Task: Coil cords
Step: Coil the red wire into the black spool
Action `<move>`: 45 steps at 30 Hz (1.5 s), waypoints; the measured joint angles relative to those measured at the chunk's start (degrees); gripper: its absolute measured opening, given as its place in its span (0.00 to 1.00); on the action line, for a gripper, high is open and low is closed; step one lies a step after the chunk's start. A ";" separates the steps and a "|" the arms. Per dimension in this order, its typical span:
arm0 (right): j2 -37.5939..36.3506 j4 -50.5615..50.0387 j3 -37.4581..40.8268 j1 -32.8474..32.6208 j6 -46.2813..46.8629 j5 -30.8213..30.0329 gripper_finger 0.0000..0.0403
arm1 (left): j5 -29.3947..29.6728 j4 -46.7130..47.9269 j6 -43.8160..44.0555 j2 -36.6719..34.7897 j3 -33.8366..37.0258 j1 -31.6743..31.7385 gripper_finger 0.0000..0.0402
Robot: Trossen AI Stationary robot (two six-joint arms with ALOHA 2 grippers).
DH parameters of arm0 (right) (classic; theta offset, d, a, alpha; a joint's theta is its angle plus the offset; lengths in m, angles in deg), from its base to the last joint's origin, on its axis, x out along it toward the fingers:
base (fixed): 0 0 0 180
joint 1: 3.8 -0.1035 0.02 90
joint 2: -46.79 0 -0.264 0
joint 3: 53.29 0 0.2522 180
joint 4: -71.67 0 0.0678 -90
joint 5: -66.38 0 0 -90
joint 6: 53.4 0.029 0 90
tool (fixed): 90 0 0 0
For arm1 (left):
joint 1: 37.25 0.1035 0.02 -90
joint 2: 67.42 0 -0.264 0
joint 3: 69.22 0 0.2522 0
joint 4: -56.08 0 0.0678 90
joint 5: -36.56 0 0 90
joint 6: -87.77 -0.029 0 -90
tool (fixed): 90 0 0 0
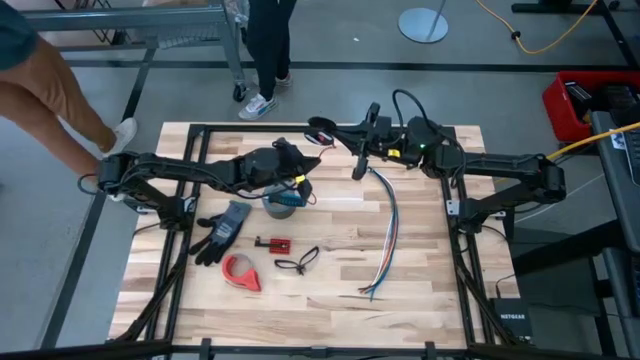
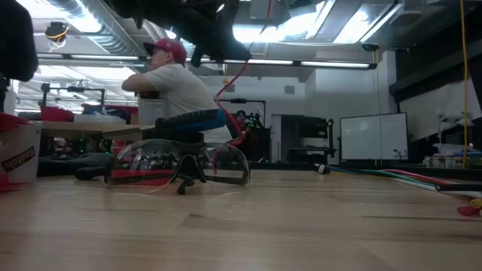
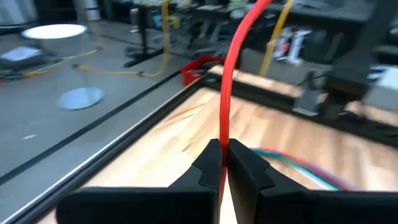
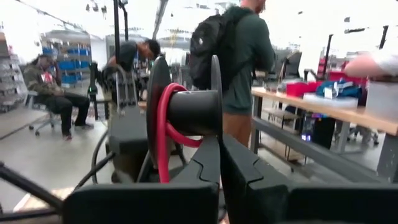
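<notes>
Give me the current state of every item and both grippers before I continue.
left gripper: shut on the red cord, raised above the table
right gripper: shut on the spool, held in the air
red cord: a few turns wound on the spool
wire bundle: uncoiled, lying loose on the table
glove: lying flat
safety glasses: resting on the table

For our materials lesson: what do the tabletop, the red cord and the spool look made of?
Tabletop: pale wood planks, matt; grain and seams show.
Red cord: probably plastic-sheathed wire; smooth, slightly glossy, bends freely from the left hand.
Spool: likely black plastic; matt, moulded flanges.
</notes>
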 joint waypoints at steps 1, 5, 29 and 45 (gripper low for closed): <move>-0.01 -1.00 0.00 0.00 0.00 -0.01 0.00 | 1.29 1.11 -0.21 -0.09 0.00 0.00 0.01; -0.05 -4.92 0.00 0.00 0.22 -0.01 0.00 | 5.14 4.33 -1.37 -0.84 0.00 0.00 0.01; -0.07 -24.32 0.00 0.04 -0.02 -11.67 0.00 | 8.64 15.27 -2.03 -9.12 0.00 3.87 0.00; -0.10 -26.08 -0.02 0.04 -2.26 -23.66 0.00 | 8.31 19.50 0.26 -9.77 0.00 3.08 0.00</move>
